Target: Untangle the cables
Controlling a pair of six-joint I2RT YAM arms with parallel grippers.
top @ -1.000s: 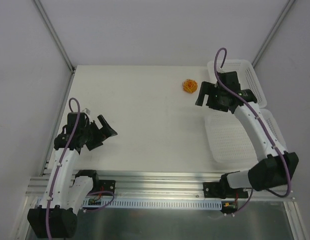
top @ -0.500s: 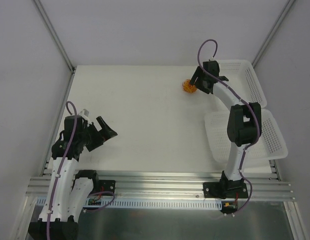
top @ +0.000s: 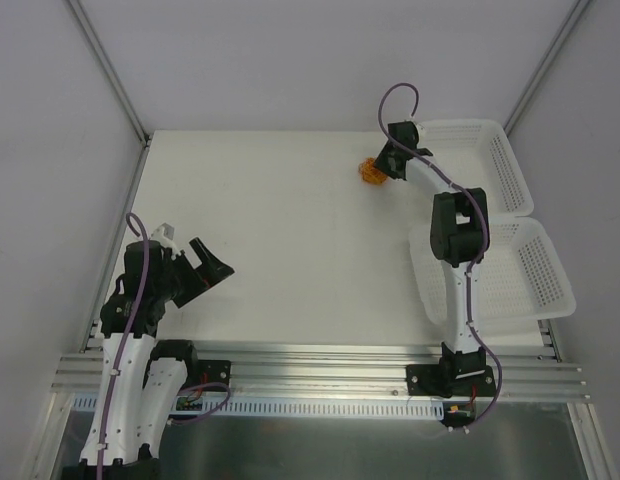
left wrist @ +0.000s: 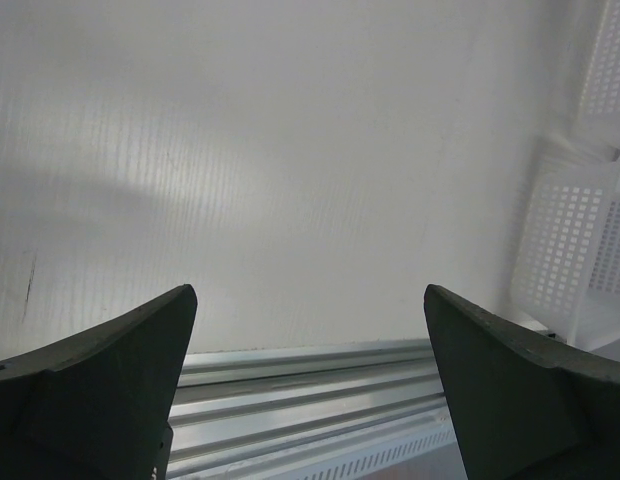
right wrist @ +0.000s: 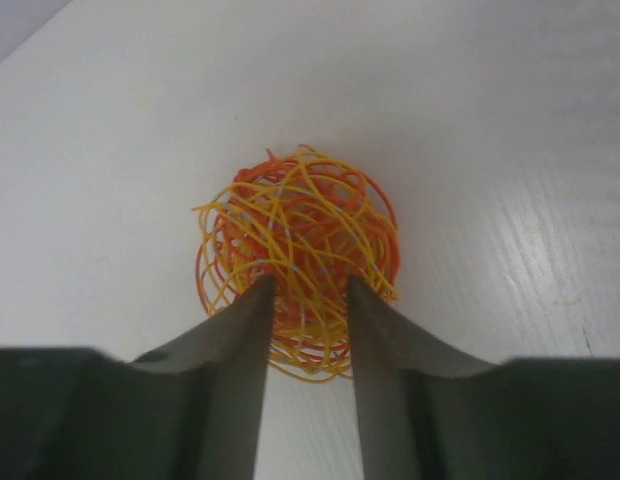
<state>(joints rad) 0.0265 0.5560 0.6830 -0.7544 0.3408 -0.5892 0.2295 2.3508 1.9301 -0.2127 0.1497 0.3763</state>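
Note:
The cables (top: pixel 370 171) are thin red-orange and yellow-orange strands wound into one small tangled ball (right wrist: pixel 300 225), which lies on the white table at the back, right of centre. My right gripper (top: pixel 381 168) reaches far out to it. Its jaws (right wrist: pixel 308 288) have narrowed onto the ball's near side, both fingertips dug in among the strands and a bunch of them caught between. My left gripper (top: pixel 212 262) hovers wide open at the near left, far from the ball, with nothing between its fingers (left wrist: pixel 309 292).
Two white perforated baskets stand on the right, one at the back (top: pixel 495 140) and one nearer (top: pixel 510 290), the nearer one also showing in the left wrist view (left wrist: pixel 580 250). An aluminium rail (top: pixel 310 360) runs along the table's near edge.
My right arm has stretched from beside the baskets to the cable ball, and its jaws have narrowed from wide open onto the strands. The left arm has barely shifted.

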